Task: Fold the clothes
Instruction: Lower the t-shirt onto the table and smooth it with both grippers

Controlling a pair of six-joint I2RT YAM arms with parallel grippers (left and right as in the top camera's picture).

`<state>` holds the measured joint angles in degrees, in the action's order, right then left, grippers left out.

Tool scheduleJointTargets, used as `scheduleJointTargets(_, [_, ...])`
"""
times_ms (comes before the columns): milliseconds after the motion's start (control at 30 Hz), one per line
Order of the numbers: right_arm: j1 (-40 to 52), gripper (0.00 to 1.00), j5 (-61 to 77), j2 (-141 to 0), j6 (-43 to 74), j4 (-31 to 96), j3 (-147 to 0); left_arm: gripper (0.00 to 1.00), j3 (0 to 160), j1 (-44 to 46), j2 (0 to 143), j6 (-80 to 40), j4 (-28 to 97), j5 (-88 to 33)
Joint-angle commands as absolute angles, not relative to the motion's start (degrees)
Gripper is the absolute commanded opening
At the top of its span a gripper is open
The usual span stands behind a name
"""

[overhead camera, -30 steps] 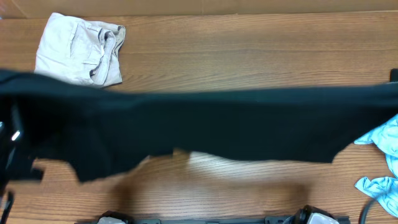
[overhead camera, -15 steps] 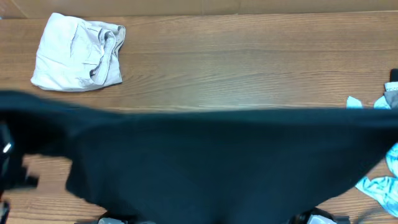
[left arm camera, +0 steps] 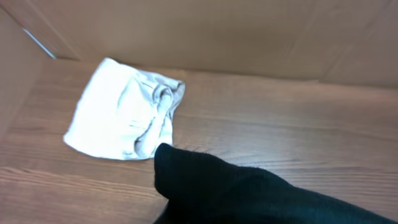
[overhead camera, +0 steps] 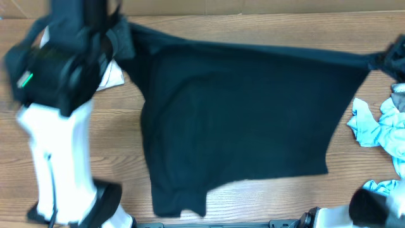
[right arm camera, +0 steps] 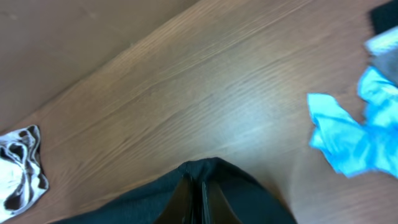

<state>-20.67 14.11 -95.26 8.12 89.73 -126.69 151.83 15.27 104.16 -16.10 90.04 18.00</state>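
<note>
The large black garment (overhead camera: 240,120) is stretched across the table, with its far edge pulled taut between both arms. My left gripper (overhead camera: 120,31) is shut on the garment's far left corner. In the left wrist view black fabric (left arm camera: 236,193) covers the fingers. My right gripper (right arm camera: 200,196) is shut on the far right corner, with fabric bunched around its fingers. The off-white garment (left arm camera: 121,112) lies folded at the far left and is mostly hidden under my left arm in the overhead view. A crumpled light-blue garment (overhead camera: 373,123) lies at the right edge.
My left arm (overhead camera: 54,126) stands tall over the table's left side. The off-white garment lies off to the left in the right wrist view. A grey item (overhead camera: 398,95) sits beside the blue cloth. A brown wall (left arm camera: 217,31) backs the table.
Both grippers have carried the black garment's edge toward the table's far side. The garment now reaches from the far edge toward the front, and the left arm has come over the off-white garment.
</note>
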Motion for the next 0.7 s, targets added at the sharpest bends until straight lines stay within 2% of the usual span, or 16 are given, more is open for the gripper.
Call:
scheduleJointTargets(0, [-19.7,0.04,12.58,-101.78,7.03,86.17,-126.41,0.04,151.98,14.52,110.65,-16.45,86.94,22.11])
scheduleJointTargets(433, [-14.9,0.04,12.53,-124.22,7.57,64.03,-126.41,0.04,151.98,11.25,135.92,-16.29,61.32,22.44])
scheduleJointTargets(667, [-14.17,0.04,11.44,-126.56,8.14,60.12,-126.41,0.04,151.98,11.27,138.32,-16.25,58.13,19.73])
